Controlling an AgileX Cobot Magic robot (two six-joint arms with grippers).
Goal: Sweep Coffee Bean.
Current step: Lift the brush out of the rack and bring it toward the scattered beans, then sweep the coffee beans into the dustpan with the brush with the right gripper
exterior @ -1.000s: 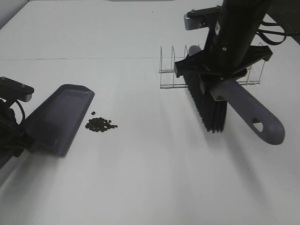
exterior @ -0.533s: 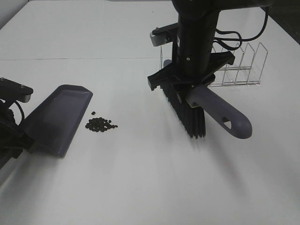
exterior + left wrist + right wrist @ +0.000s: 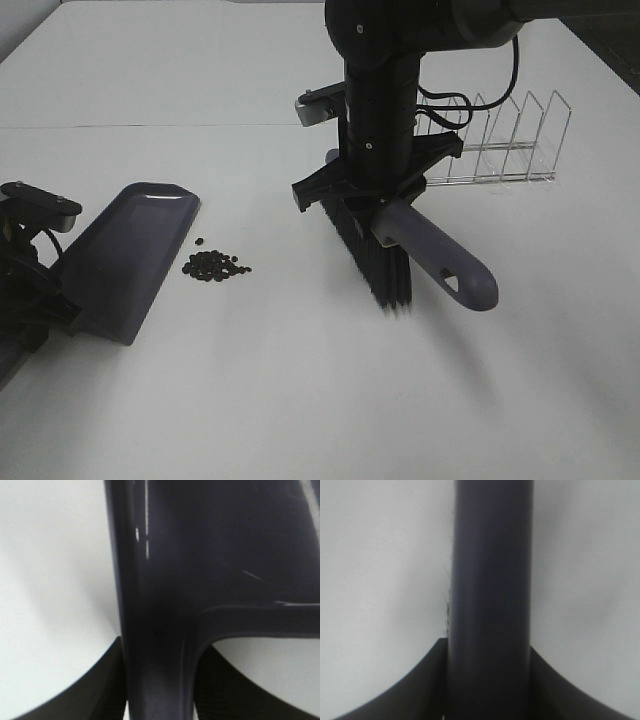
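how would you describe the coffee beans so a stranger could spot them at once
On the white table, find the grey dustpan at the left. Just right of its open lip lies a small cluster of beans, on the bare table, not touching the pan. They are the only tiny loose dark ovals; the brush and wire rack are farther right.

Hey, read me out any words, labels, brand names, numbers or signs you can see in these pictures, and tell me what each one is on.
None: no view shows any word, label, brand, number or sign that can be read. The dustpan, the brush, the rack and the white table are all unmarked.
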